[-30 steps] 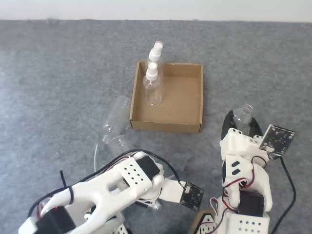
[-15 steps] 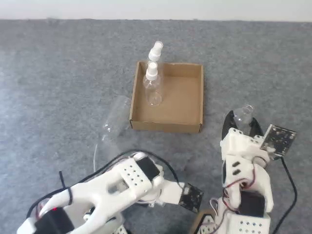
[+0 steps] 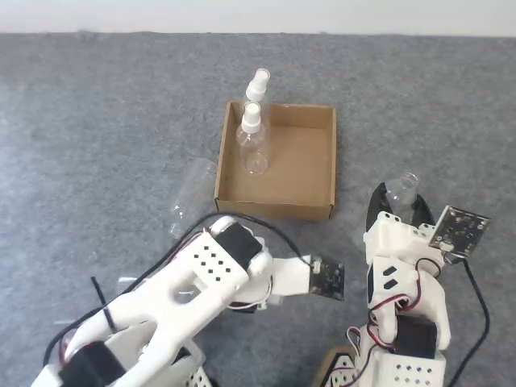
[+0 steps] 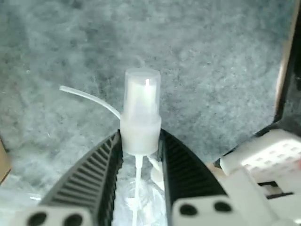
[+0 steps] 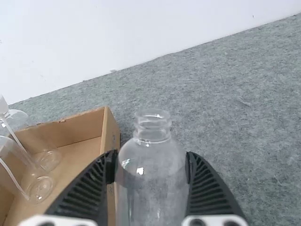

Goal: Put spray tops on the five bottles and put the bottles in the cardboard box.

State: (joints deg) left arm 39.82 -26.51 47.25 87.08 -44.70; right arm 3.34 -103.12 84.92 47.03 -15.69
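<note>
My left gripper [image 4: 140, 141] is shut on a white spray top [image 4: 141, 110], whose thin dip tube [image 4: 138, 188] hangs back between the black fingers, above the grey carpet. In the high view the left arm [image 3: 214, 270] lies near the front left, just short of the cardboard box [image 3: 322, 211]. At the front right, my right gripper [image 3: 401, 201] is shut on an upright clear bottle [image 3: 403, 189] with an open neck [image 5: 152, 123]. One bottle with a spray top [image 3: 252, 141] stands inside the box. A second topped bottle [image 3: 258, 85] stands just behind it.
An uncapped clear bottle [image 3: 192, 193] lies on the carpet left of the box, close to the left arm. Another white spray top [image 4: 89, 96] rests on the carpet under the left gripper. The carpet's far left and far right are open.
The left arm has swung forward toward the box with the spray top in its gripper, and now covers the carpet in front of the lying bottle. The right arm and its bottle have stayed still.
</note>
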